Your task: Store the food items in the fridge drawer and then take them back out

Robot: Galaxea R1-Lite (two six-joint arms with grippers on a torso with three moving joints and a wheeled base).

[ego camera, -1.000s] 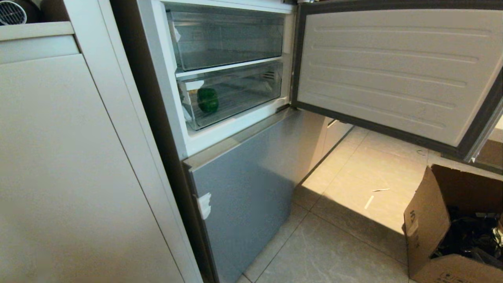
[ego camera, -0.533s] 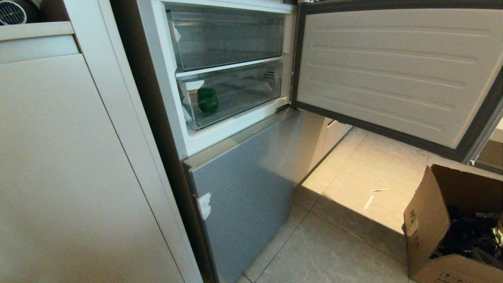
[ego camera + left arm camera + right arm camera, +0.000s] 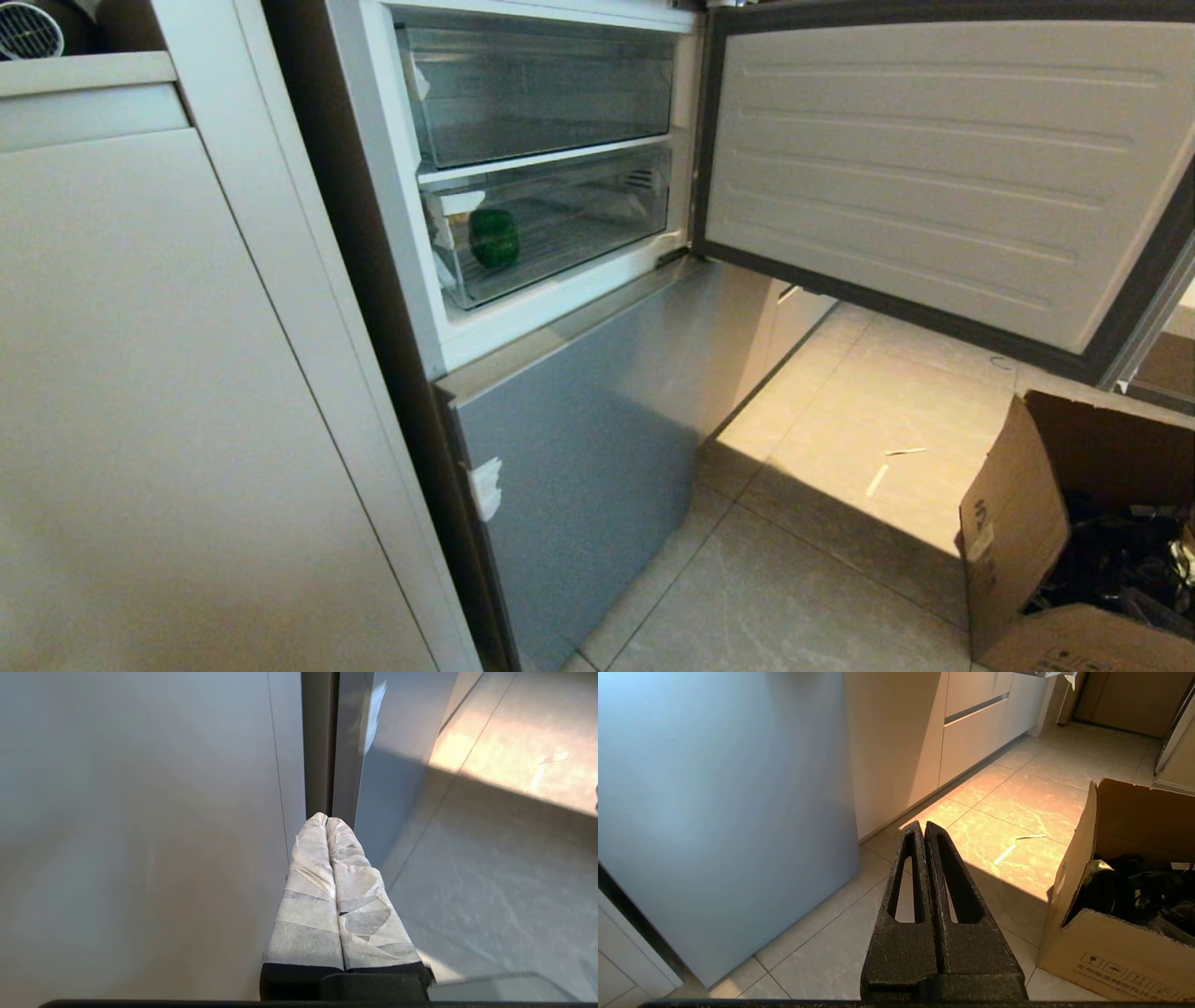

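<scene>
Head view: a tall silver fridge (image 3: 579, 448) with its upper door (image 3: 934, 168) swung wide open to the right. Two clear drawers inside, one above the other. Upper drawer (image 3: 541, 93) with nothing seen in it. Lower fridge drawer (image 3: 579, 233) pushed in, with the green bell pepper (image 3: 494, 238) sitting inside, near its left end. No potato seen anywhere. Beige cabinet (image 3: 168, 392) just left of the fridge. Brown cardboard box (image 3: 1018, 532) on the tiled floor (image 3: 822, 523) at the right. No arms in this view.

Left wrist view: left tool (image 3: 326, 820), wrapped in white, shut tight with nothing in it, tips pointing at the dark gap between cabinet and fridge.

Right wrist view: right tool (image 3: 924, 828), black, shut tight and gripping nothing, low above the floor by the fridge's grey bottom door (image 3: 724, 802), cardboard box off to one side.
</scene>
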